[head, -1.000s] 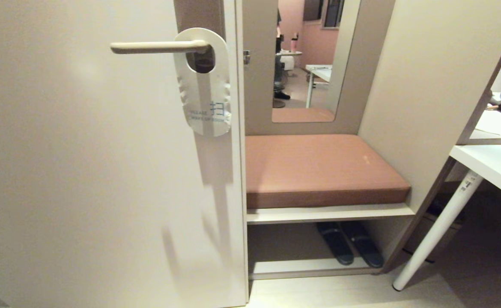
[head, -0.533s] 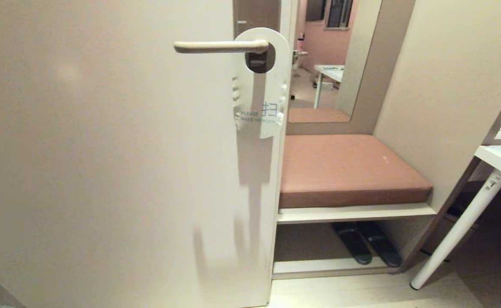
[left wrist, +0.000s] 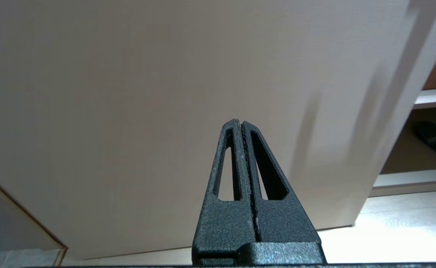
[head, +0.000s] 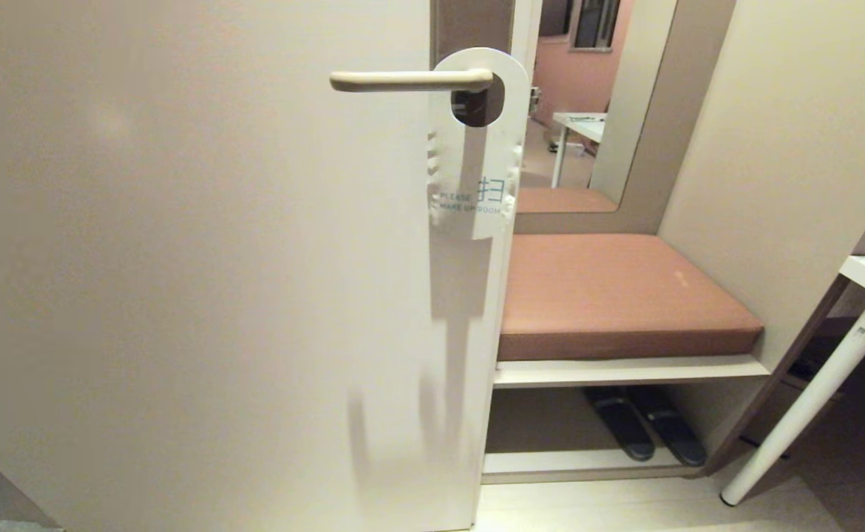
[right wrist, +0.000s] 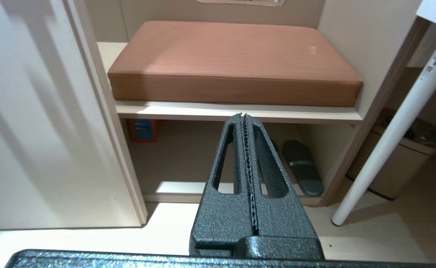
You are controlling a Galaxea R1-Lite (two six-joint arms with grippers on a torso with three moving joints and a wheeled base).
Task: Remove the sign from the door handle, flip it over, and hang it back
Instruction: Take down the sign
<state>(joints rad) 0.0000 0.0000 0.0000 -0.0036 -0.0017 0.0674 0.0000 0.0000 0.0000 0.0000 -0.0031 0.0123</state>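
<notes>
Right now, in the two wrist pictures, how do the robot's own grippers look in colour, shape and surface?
Both look the same. The left gripper and the right gripper are black with a rough, grainy finish. Each has two long fingers that narrow to a tip, and each finger has a long slot cut through it. The inner faces carry fine ridges. No cables or markings show, and neither arm appears in the head view.
</notes>
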